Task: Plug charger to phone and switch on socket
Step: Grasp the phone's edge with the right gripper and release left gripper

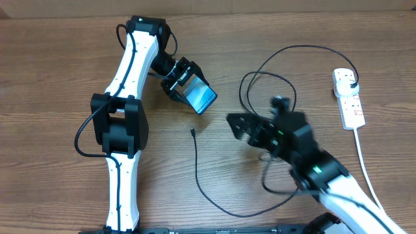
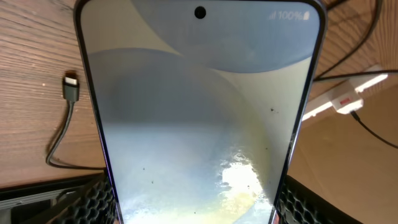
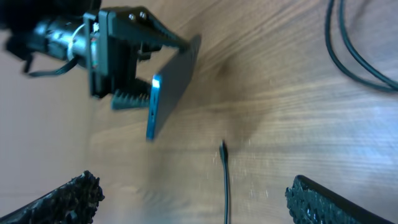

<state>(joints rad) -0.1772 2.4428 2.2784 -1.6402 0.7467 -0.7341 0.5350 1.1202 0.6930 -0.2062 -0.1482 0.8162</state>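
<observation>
My left gripper is shut on the phone and holds it tilted above the table; its screen fills the left wrist view. The right wrist view shows the phone edge-on in the left gripper. The charger cable's connector tip lies on the table below the phone, also in the left wrist view and the right wrist view. Its white plug sits in the white socket strip. My right gripper is open and empty, right of the tip.
The black cable loops across the table between the tip and the strip. The strip's thick white cord runs toward the front right. The strip also shows in the left wrist view.
</observation>
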